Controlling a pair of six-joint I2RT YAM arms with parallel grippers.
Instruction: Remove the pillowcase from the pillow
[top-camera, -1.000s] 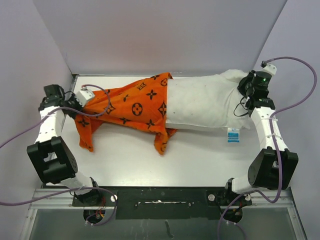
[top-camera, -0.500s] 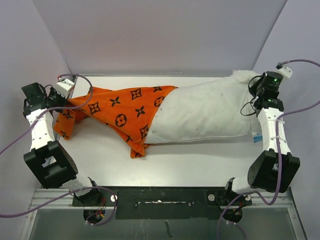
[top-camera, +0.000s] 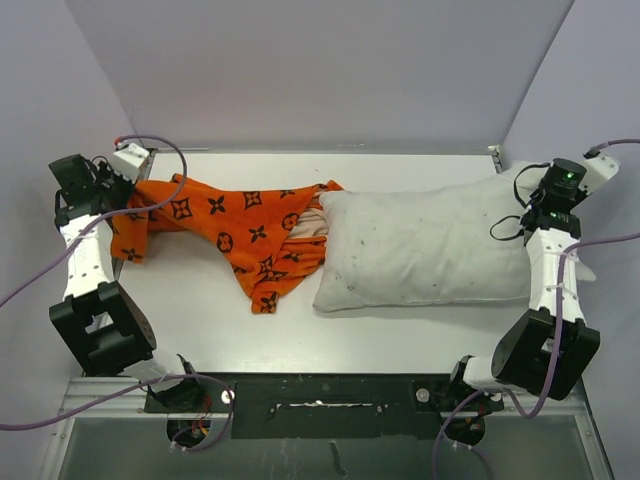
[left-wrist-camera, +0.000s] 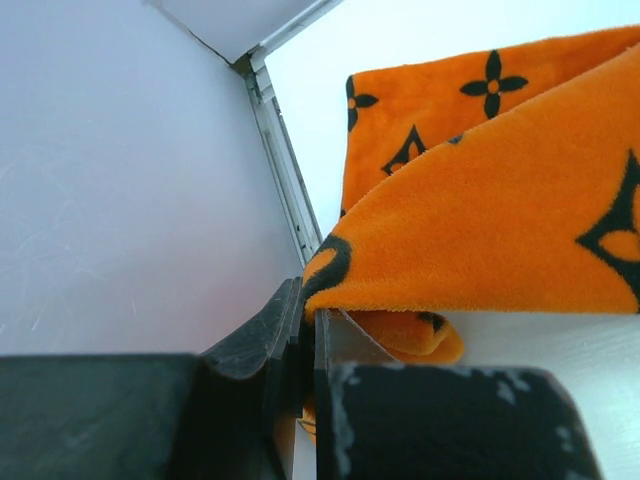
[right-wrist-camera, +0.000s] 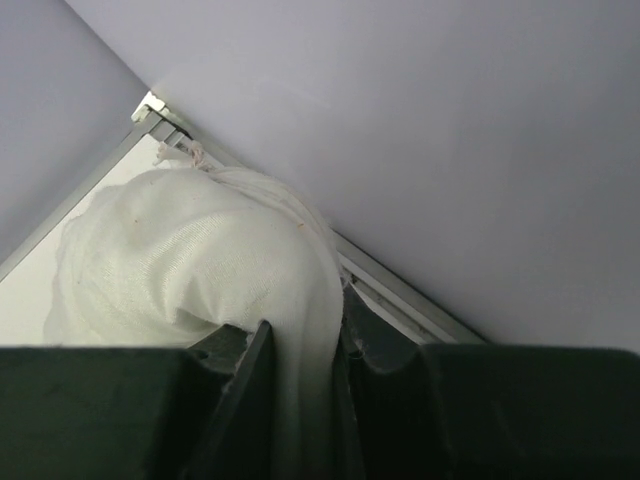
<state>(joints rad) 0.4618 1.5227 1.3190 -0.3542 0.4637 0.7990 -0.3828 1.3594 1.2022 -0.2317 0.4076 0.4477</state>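
Note:
The orange pillowcase (top-camera: 245, 225) with black motifs lies stretched across the left half of the table, fully off the pillow, its open end just touching the pillow's left end. My left gripper (top-camera: 128, 187) is shut on the pillowcase's far-left corner (left-wrist-camera: 330, 262) by the left wall. The plain off-white pillow (top-camera: 425, 245) lies bare on the right half. My right gripper (top-camera: 548, 200) is shut on the pillow's far-right corner (right-wrist-camera: 300, 300), pinched between the jaws, close to the right wall.
Purple-grey walls (top-camera: 300, 70) enclose the table on three sides. A metal rail (left-wrist-camera: 285, 170) runs along the left wall's foot, and another rail (right-wrist-camera: 400, 290) along the right wall. White table surface (top-camera: 200, 320) shows in front of the fabric.
The left gripper pulled the pillowcase further left and the right gripper drew the pillow right; the pillowcase slid completely off the pillow, whose left end is now bare.

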